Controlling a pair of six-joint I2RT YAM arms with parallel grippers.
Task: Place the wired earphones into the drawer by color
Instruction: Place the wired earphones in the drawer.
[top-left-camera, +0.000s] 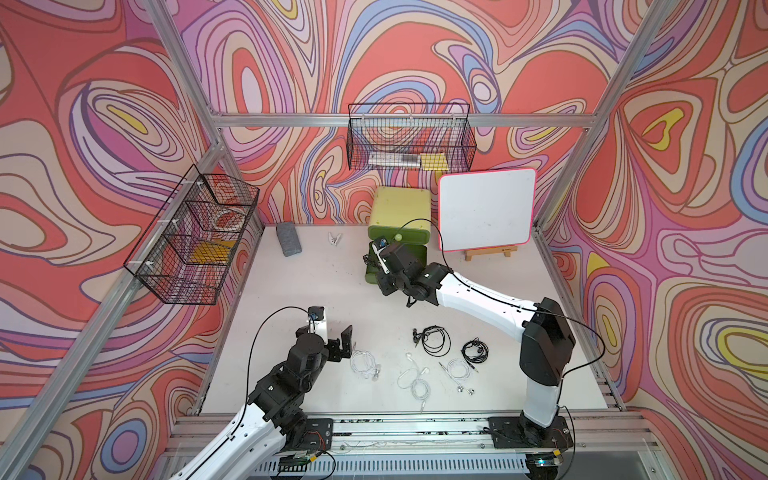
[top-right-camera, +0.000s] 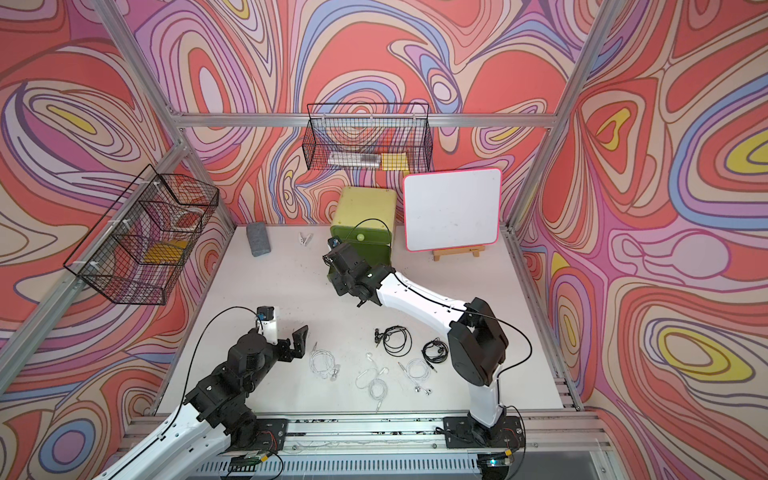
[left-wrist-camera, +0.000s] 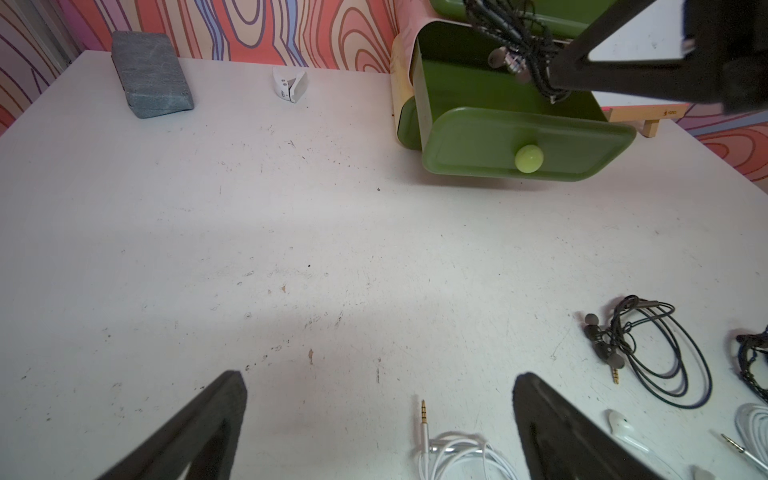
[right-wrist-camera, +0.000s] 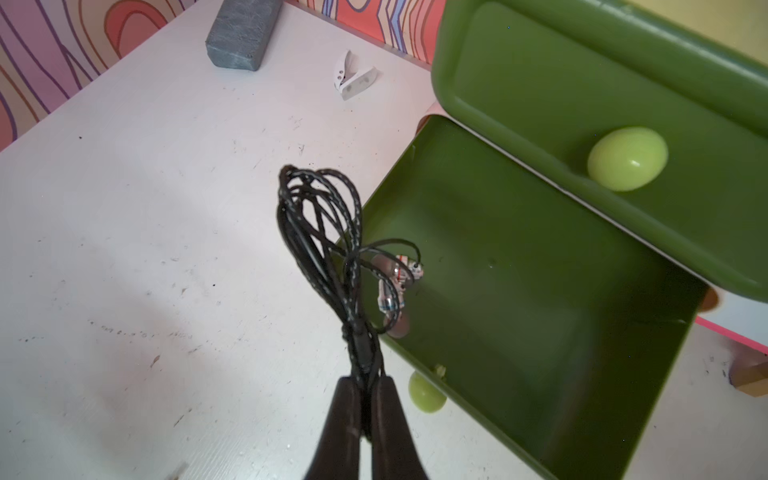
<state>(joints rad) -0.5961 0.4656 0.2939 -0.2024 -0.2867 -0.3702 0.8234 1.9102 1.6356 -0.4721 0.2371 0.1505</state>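
Right gripper (right-wrist-camera: 365, 380) pinches one black braided earphone coil (right-wrist-camera: 320, 216) over the rim of the pulled-out dark-green plastic drawer (right-wrist-camera: 519, 291); two black earphone sets (top-left-camera: 436, 338) (top-left-camera: 473, 349) and three white earphone sets (top-left-camera: 363, 363) (top-left-camera: 415, 380) (top-left-camera: 459, 370) lie on the white table (top-left-camera: 311, 299), left gripper (left-wrist-camera: 379, 376) gapes wide, empty

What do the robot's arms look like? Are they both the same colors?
Yes, they match. The left arm and right arm have smooth white shells with chunky black joints, and a thin black cable loops along each. The left gripper and right gripper are black and pointed.
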